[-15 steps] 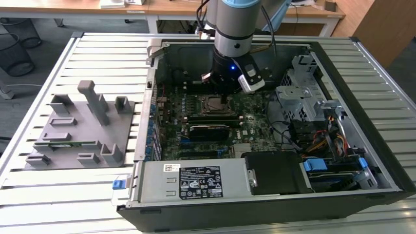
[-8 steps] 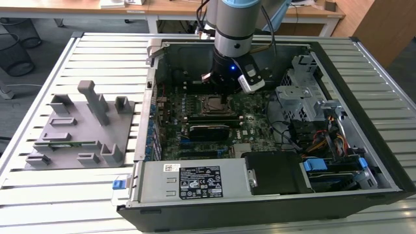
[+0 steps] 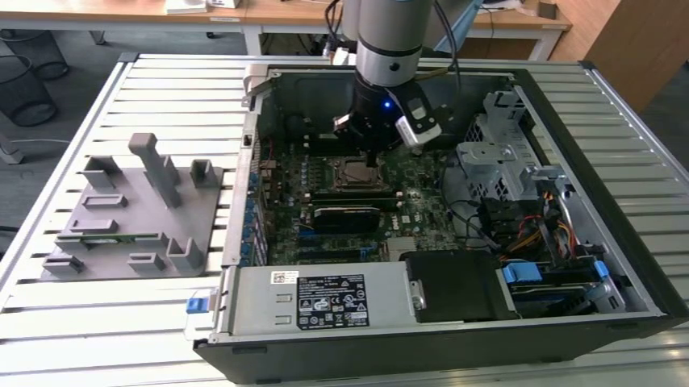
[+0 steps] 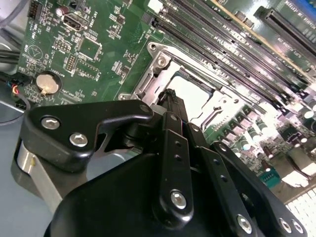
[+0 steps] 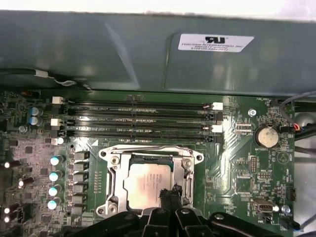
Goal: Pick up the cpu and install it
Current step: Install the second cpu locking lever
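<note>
1. My workbench is a pale slatted metal table (image 3: 129, 322) that spans most of the exterior view.
2. Along the top of that frame I see wooden desks (image 3: 140, 12) on white legs, with a wooden panel (image 3: 635, 40) in the upper right corner.
3. In the upper left, two black wire wastebaskets (image 3: 22, 81) stand on grey floor (image 3: 81, 93).
4. The light is even and soft.
</note>
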Motion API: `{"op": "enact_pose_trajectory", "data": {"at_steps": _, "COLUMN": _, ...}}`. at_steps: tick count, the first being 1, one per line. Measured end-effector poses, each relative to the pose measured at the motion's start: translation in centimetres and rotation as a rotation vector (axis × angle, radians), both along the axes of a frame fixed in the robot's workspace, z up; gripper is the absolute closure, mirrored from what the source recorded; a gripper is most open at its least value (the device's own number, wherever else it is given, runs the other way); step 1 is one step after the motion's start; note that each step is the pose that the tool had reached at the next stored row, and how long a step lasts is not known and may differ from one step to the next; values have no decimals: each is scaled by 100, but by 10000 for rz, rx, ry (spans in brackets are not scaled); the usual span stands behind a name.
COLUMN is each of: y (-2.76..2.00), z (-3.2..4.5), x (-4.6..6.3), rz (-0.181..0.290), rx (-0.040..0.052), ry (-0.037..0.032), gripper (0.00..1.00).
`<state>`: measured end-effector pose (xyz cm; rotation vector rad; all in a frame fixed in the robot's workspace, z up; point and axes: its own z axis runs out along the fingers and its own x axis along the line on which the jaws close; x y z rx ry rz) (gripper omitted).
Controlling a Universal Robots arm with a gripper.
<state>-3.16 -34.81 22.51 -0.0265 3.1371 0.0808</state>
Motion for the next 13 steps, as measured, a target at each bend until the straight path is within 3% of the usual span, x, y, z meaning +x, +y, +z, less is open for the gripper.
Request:
{"op": "enact_pose_trajectory", "data": {"at_steps": 2, "y": 1, "z": 3, "x": 0, "rz": -1, "rx": -85, "ry": -1, "gripper": 89}}
{"op": "enact_pose_trajectory", "data": {"at_steps": 4, "y": -17, "z": 4, "x": -2, "rz": 0, "rx": -106, "ry": 1, "gripper": 89}}
{"op": "enact_pose_trajectory", "data": {"at_steps": 10, "y": -180, "z": 0, "x": -8, "rz": 0, "rx": -104, "ry": 0, "gripper": 89}}
{"op": "enact_pose_trajectory", "data": {"at_steps": 13, "y": -232, "z": 0, "x": -12, "rz": -1, "rx": -106, "ry": 0, "gripper": 89}}
